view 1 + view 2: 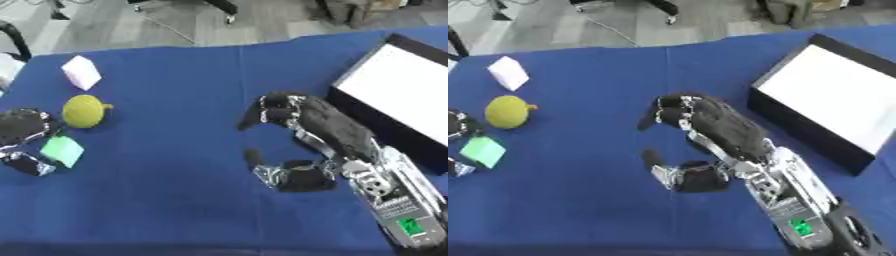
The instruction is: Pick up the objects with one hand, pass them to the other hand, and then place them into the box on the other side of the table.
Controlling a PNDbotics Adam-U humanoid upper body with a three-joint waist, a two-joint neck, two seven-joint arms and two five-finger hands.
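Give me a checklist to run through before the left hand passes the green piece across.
1. Left hand has the green block: cannot tell; the block lies against the hand at the left edge, but the fingers round it are unclear.
2. Right hand free to receive: ok; it hovers mid-table with curled fingers holding nothing.
3. Box ready: ok; it stands on the right side and nothing shows on its white inside.
4. Cloth between the two hands free of objects: ok.
5. Yellow ball and white block clear of the path: ok; both lie on the far left.
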